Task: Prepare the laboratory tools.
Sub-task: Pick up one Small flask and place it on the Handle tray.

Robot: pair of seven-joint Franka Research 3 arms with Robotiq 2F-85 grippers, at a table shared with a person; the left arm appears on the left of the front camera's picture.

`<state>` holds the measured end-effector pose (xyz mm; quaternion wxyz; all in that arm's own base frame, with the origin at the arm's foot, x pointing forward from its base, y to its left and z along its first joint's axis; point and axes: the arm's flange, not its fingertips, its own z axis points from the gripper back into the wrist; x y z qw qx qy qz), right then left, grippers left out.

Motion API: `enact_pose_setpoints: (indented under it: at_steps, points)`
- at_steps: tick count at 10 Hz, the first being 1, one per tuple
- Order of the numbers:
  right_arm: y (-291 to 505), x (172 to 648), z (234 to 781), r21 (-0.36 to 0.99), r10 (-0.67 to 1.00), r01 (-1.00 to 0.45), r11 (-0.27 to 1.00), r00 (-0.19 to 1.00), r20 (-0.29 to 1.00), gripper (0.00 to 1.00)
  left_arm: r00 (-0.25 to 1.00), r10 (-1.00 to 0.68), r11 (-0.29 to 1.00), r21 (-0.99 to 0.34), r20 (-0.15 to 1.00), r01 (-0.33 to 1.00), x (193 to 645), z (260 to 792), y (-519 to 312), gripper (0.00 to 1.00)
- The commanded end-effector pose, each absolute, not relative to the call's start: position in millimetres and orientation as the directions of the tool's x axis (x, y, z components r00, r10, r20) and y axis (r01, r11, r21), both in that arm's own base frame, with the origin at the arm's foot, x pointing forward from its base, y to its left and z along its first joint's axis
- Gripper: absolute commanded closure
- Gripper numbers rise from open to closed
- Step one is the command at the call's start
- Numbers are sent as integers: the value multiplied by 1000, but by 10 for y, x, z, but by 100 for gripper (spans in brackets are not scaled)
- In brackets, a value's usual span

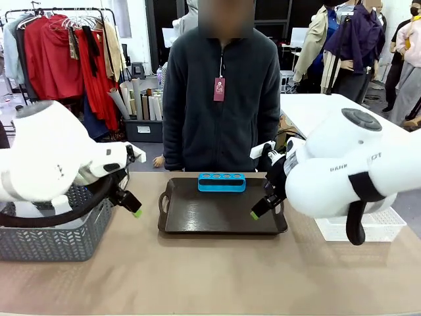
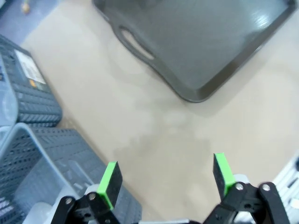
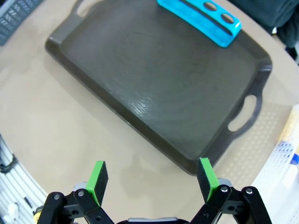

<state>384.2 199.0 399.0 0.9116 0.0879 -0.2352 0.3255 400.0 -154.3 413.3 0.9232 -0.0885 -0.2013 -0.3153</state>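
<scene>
The laboratory tools are mostly hidden. A pale translucent shape (image 1: 29, 209) lies in the grey basket (image 1: 59, 240) at the left, and I cannot tell what it is. In the right wrist view a small blue spot (image 3: 294, 159) shows inside the white mesh bin (image 3: 280, 163); it may be a tube cap. My left gripper (image 1: 133, 209) (image 2: 166, 175) hangs open and empty over bare table between the basket and the tray. My right gripper (image 1: 256, 212) (image 3: 151, 177) is open and empty just above the tray's near right edge.
A dark tray (image 1: 217, 227) (image 2: 219, 70) (image 3: 140, 116) lies mid-table, with a blue rack (image 1: 222, 182) (image 3: 205, 21) with round holes along its far edge. The white mesh bin (image 1: 362, 230) sits at the right. A person stands at the far side. A second grey basket (image 2: 32, 98) lies beside the first.
</scene>
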Motion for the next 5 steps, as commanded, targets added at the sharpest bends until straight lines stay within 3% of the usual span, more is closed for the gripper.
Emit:
enact_pose_setpoints:
  at_steps: [1, 5]
  points:
    - [1840, 3917, 4180, 38, 563, -664, 747, 662, 494, 0, 721, -547, 756, -118, 426, 644, 4116, 4320, -1390, 0]
    - [1621, 3890, 4651, 115, 550, -705, 700, 634, 543, 0, 673, -584, 683, -173, 454, 710, 4158, 4683, -1319, 0]
